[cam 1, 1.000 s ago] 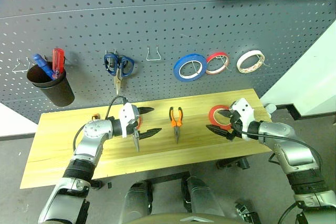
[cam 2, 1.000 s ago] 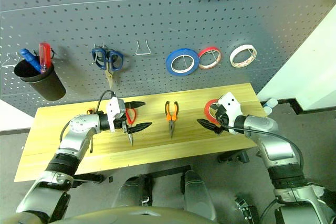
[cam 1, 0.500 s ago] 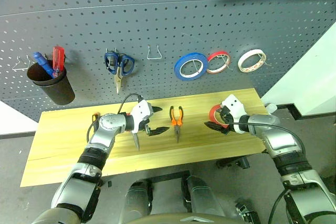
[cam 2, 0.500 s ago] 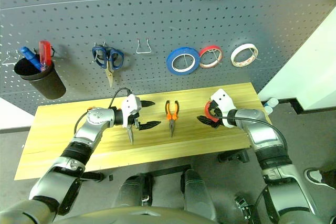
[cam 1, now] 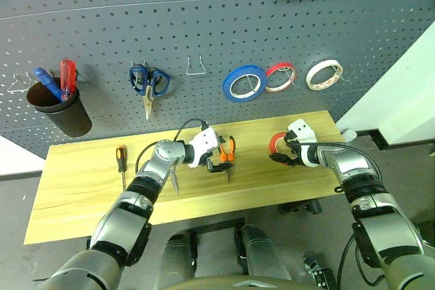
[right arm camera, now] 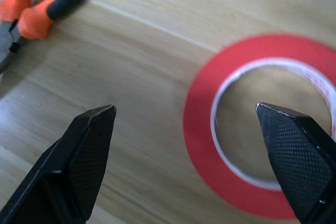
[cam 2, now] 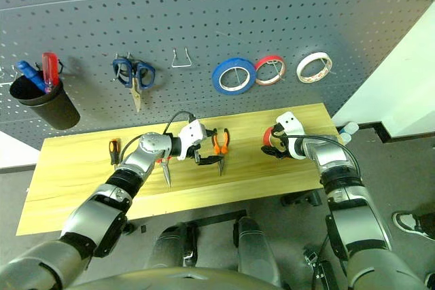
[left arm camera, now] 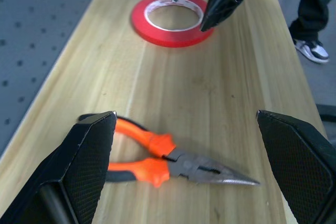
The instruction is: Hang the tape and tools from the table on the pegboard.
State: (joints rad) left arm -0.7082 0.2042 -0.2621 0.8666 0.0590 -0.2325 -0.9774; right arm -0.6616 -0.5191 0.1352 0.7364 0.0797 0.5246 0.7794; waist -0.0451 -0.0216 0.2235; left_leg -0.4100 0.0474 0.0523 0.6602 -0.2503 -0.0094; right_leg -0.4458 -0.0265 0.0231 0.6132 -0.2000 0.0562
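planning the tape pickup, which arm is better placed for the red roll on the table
Right. Its open fingers straddle one side of the red tape, while the left gripper is at the pliers.

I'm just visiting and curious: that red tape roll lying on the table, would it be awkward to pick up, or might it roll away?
Lying flat on the table, the red tape roll probably won't roll unless tipped on edge. It looks thin and light, so a nudge from the open right gripper may slide it. Its hollow core likely offers a finger an easy hold.

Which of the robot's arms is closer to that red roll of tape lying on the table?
Right. Its open end effector hangs just over the red tape; the left end effector is off by the pliers.
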